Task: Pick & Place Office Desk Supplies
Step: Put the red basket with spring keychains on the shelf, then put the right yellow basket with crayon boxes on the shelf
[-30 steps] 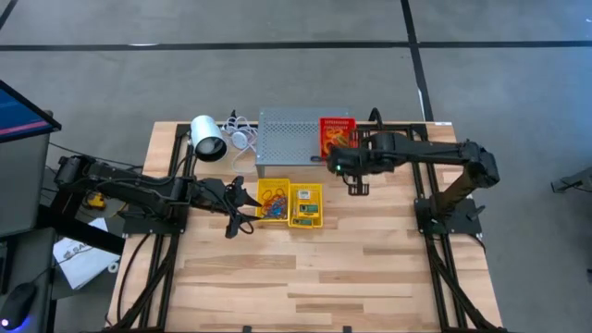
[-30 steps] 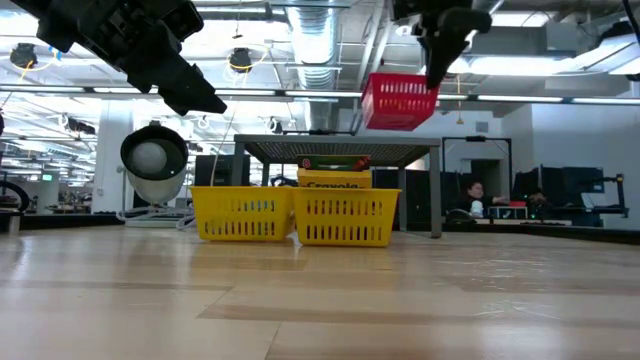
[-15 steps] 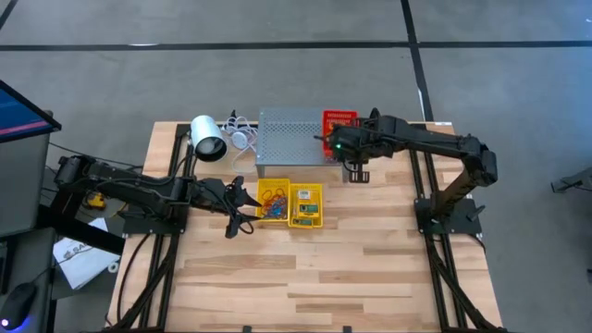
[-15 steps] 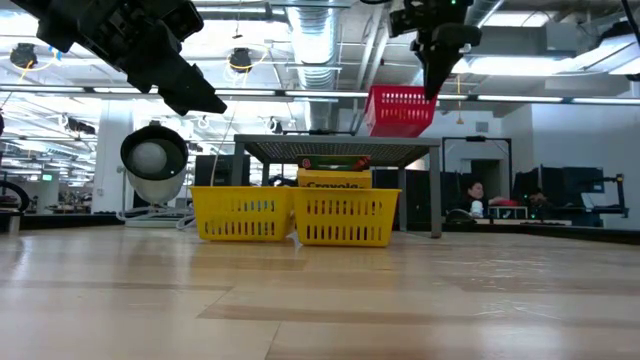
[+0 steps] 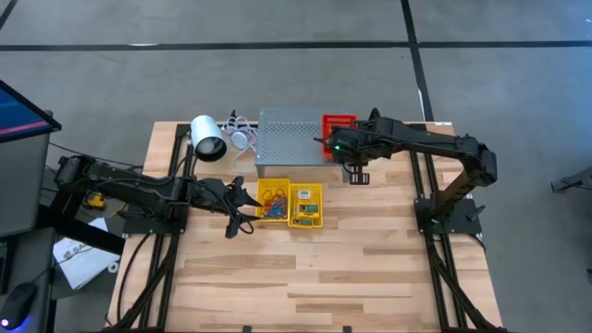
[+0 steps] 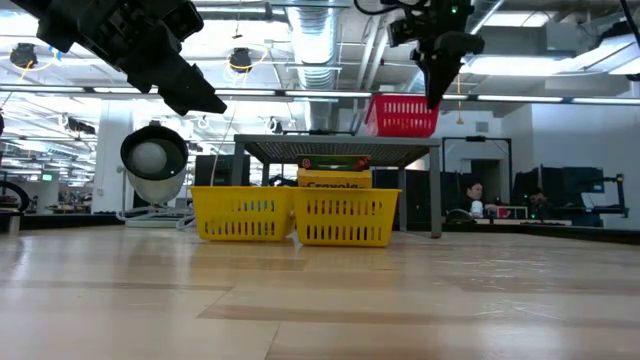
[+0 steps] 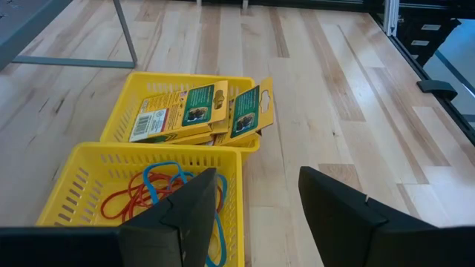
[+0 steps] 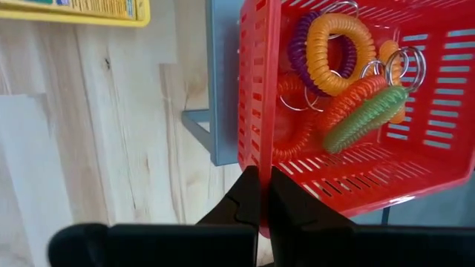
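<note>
Right wrist view: right claw [image 8: 260, 194] clamped on red basket [image 8: 349, 170] rim; coil rings [image 8: 334, 52] inside.

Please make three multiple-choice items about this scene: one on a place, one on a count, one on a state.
1. Where is the red basket?
A. on the floor
B. at the top of the grey stand
C. inside a yellow basket

2. How many yellow baskets stand on the table?
A. one
B. two
C. four

3. How is the right gripper?
A. shut on the red basket's rim
B. open over the lamp
C. shut on a crayon box

Answers:
1 B, the low view shows it level with the stand's top.
2 B, they stand side by side.
3 A, its fingers pinch the rim in the right wrist view.
</note>
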